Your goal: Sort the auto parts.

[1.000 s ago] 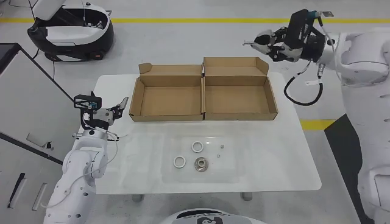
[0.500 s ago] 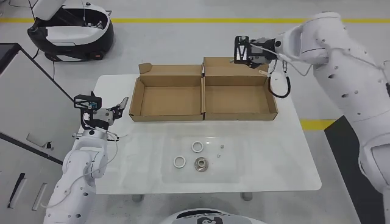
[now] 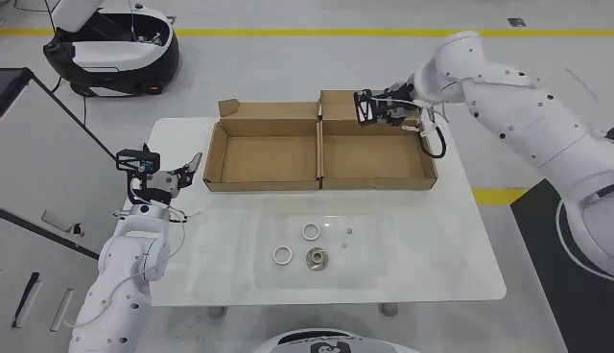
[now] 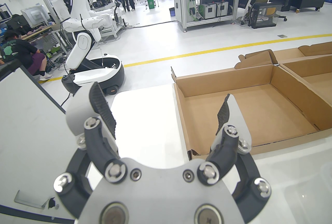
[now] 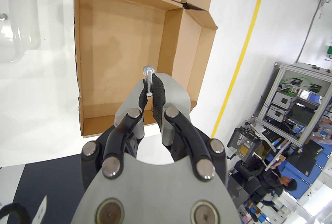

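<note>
My right gripper (image 3: 365, 109) hangs over the far rim of the right cardboard box (image 3: 376, 157) and is shut on a silver bolt (image 5: 148, 79), its hex head pointing past the fingertips; the gripper (image 5: 149, 92) sits above the box floor (image 5: 116, 40). The left cardboard box (image 3: 261, 157) stands beside it with nothing inside. My left gripper (image 3: 182, 172) is open at the table's left edge, near that box's corner (image 4: 259, 110), with nothing between its fingers (image 4: 102, 105). Two white rings (image 3: 311, 230) (image 3: 282, 254), a metal flanged part (image 3: 317, 258) and small screws (image 3: 347, 234) lie near the front.
The loose parts rest on a clear plastic tray (image 3: 369, 269) at the front middle of the white table (image 3: 451, 238). Another robot's wheeled base (image 3: 115, 51) stands on the floor beyond the back left corner.
The right arm has swung in from beyond the table's back right corner to the far rim of the right box, carrying the bolt. The left arm has kept still.
</note>
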Available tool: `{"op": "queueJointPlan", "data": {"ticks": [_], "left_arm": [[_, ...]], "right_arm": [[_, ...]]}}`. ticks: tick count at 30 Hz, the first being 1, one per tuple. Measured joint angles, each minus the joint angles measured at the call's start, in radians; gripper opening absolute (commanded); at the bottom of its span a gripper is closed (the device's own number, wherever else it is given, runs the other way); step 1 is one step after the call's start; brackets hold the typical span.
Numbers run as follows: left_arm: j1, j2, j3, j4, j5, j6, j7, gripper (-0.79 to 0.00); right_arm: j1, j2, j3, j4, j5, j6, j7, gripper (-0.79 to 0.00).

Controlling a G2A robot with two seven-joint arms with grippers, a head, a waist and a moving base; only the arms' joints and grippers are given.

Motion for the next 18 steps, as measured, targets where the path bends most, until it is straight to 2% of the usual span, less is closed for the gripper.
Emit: {"op": "queueJointPlan", "data": {"ticks": [2, 18], "left_arm": [[0.000, 0.000, 0.000, 0.000, 0.000, 0.000, 0.000, 0.000], [0.000, 0.000, 0.000, 0.000, 0.000, 0.000, 0.000, 0.000]], "right_arm": [[0.004, -0.019, -0.036, 0.036, -0.008, 0.000, -0.014, -0.785], [-0.076, -0.170, -0.029, 0.332, -0.110, 0.000, -0.038, -0.785]]}}
